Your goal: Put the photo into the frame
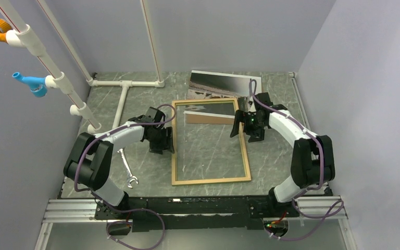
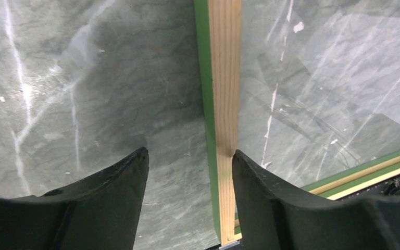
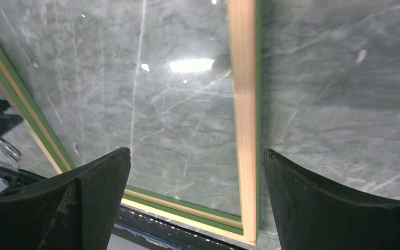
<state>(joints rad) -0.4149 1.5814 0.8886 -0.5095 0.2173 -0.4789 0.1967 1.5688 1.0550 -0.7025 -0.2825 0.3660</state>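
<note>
Photo [image 1: 224,83]: large rectangular paper print, grey sky over a brown-and-white landscape. It lies flat and picture side up at the far end of the table, its near part under the frame.
Frame [image 1: 212,180]: large rectangular frame with narrow light tan wooden rails, green edges and a clear glossy pane. It lies flat in mid-table between the two arms, tan face up.
Key relation: the photo reaches under the frame's far short rail with its long axis running left to right. The frame's long axis runs near to far, so the two are crossed. Whether the photo's near edge touches that rail or slips under it cannot be told.
Nearer arm: the right.
Left gripper [image 2: 190,156]: jaws parted wider than the rail, holding nothing. The left long rail passes between the black fingers, close against the pane-side one.
Right gripper [image 3: 197,153]: jaws at full spread, holding nothing. The right long rail runs between them, nearer the outer one.
Backing board [image 1: 208,119]: plain brown flat board, seen through the pane at the frame's far end.
Table [image 1: 276,156]: smooth, hard grey-green marbled surface with white veins.
Handling judgement: a thin print lying flat on a hard top gives no edge to pinch from above. It probably has to be slid, or lifted at one edge.
</note>
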